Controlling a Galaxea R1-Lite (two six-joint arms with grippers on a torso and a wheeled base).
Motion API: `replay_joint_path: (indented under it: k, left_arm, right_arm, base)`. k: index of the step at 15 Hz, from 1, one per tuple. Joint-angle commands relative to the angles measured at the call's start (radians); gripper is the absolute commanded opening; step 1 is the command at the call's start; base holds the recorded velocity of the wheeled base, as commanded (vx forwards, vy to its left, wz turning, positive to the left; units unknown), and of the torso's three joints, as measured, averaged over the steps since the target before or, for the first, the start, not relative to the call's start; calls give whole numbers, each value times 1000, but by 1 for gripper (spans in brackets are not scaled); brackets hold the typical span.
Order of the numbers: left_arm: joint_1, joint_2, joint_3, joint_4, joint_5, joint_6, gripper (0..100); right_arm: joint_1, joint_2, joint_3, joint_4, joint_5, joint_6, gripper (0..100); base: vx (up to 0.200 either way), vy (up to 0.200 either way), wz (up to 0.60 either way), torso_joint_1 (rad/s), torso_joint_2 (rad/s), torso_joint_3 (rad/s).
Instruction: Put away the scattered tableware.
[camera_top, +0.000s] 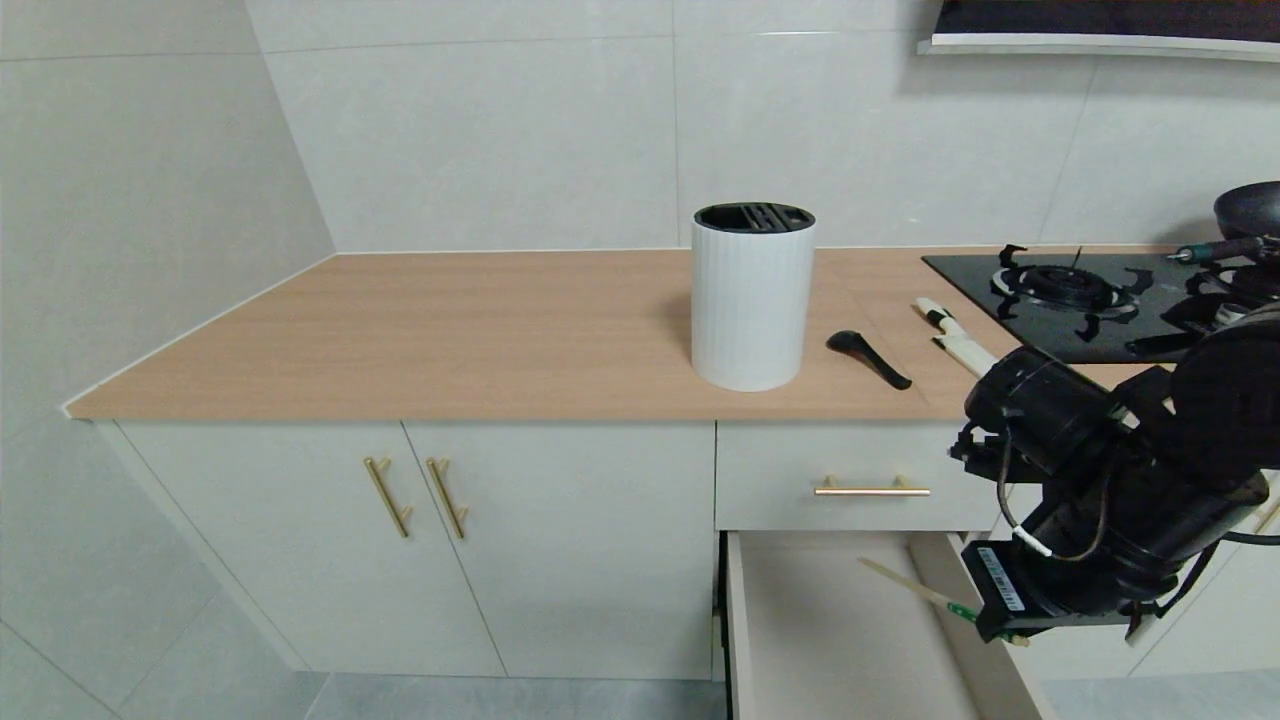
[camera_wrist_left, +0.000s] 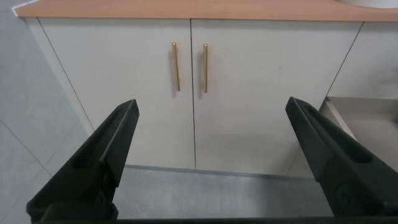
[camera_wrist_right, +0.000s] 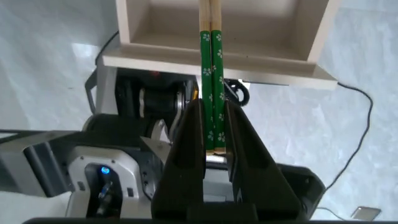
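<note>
The right pincer (camera_wrist_right: 211, 118) was pressed together on a pair of chopsticks (camera_wrist_right: 210, 56) with green patterned ends. Their pale tips reached past its fingers over the open drawer (camera_top: 830, 630). Beneath that pincer lay pale grey floor tiles (camera_wrist_right: 50, 56). Above it and farther back, on the wooden countertop (camera_top: 450, 330), a black spoon (camera_top: 868, 357) and a white-handled utensil (camera_top: 950, 335) lay between a white ribbed holder (camera_top: 752, 300) and a black gas hob (camera_top: 1080, 295), before a tiled wall (camera_top: 480, 130). The left pincer (camera_wrist_left: 211, 109) was spread wide, facing two white cabinet doors (camera_wrist_left: 261, 93) with brass handles.
</note>
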Motion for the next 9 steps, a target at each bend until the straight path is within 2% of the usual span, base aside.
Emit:
replay_joint_path:
  k: [1, 4, 9]
  left_arm:
    - [0, 1, 0, -1, 1, 0, 100]
    - [0, 1, 0, 0, -1, 0, 100]
    - [0, 1, 0, 0, 1, 0, 100]
  right_arm:
    - [12, 53, 9, -10, 1, -2, 0]
    - [35, 52, 49, -66, -6, -2, 0]
    - [41, 53, 60, -83, -12, -2, 0]
  base:
    - [0, 0, 0, 0, 0, 0]
    - [0, 0, 0, -54, 143, 91]
    - [0, 0, 0, -149, 438, 278]
